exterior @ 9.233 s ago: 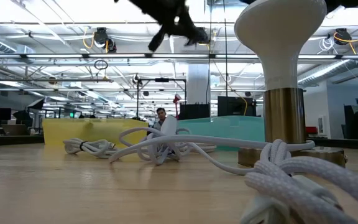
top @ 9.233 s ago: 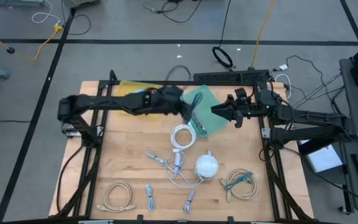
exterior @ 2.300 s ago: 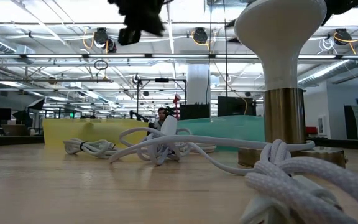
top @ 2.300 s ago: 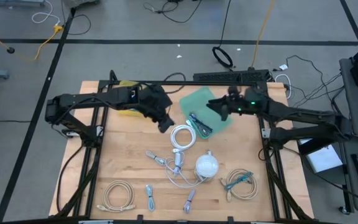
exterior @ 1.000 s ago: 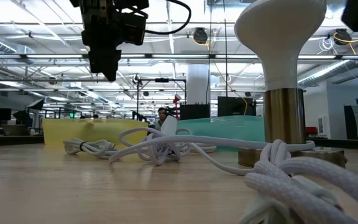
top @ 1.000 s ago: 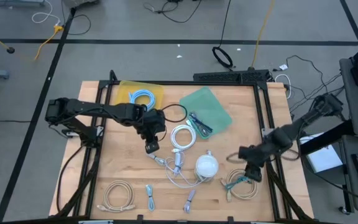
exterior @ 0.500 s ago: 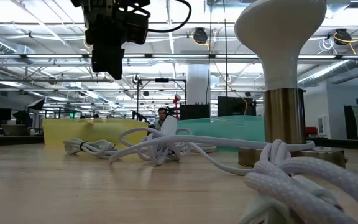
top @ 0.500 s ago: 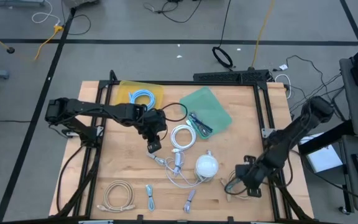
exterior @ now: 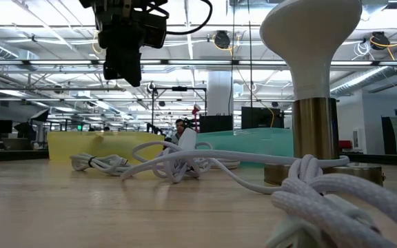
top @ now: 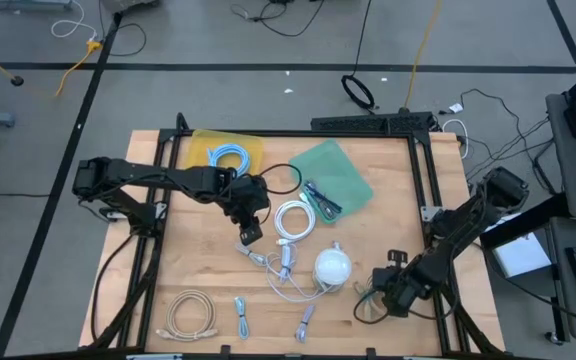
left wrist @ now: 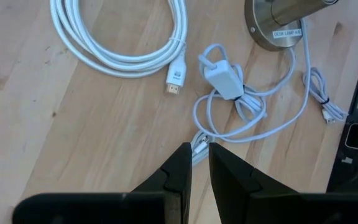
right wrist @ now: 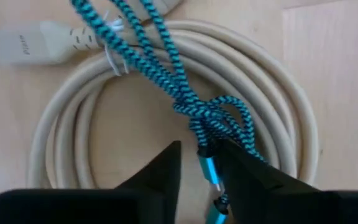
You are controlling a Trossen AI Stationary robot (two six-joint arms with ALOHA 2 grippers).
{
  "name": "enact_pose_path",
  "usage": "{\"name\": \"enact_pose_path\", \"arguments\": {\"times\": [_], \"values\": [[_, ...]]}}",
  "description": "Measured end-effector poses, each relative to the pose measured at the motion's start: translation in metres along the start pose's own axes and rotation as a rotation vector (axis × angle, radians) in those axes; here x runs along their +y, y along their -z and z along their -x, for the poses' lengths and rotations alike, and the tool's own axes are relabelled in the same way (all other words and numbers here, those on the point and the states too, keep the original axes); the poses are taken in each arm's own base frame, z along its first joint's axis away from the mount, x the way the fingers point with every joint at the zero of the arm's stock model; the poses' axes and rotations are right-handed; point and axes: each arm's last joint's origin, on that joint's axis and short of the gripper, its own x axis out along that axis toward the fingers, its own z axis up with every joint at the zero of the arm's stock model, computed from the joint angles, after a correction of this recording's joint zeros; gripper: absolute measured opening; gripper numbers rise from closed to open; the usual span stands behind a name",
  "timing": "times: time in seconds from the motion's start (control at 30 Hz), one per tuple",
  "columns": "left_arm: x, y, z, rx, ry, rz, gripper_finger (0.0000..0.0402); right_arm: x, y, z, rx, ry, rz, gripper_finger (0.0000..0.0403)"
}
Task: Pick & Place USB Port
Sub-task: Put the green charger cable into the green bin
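The wooden table carries a yellow tray and a green tray along its far edge, the yellow one holding a coiled light-blue cable. Near the middle stands a white-domed desk lamp on a brass base, with a coiled white cable just beyond it and a white USB adapter wrapped in its own thin cord beside the base. The left gripper hovers above bare wood near this cord, its fingers nearly together with a narrow slot between them and nothing in it. The right gripper sits low over a coiled beige cable at the table's near right. Its fingers are parted and straddle a teal braided USB cable lying across that coil; whether they are pinching it I cannot tell.
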Motion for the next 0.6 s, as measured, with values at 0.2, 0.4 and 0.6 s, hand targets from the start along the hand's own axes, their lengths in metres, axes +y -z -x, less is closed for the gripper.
{"name": "enact_pose_path", "arguments": {"times": [0.2,0.4,0.6], "values": [[0.000,0.000,0.000,0.000,0.000,-0.001,0.0058,-0.004,0.000,0.011,-0.062,-0.014,-0.098,0.0015],[0.000,0.000,0.000,-0.002,-0.003,-0.009,0.0058,-0.011,-0.004,0.056,-0.283,-0.146,-0.305,0.0008],[0.003,-0.002,0.001,-0.015,-0.018,-0.017,0.0058,-0.033,-0.014,0.116,-0.617,-0.293,-0.606,0.0008]]}}
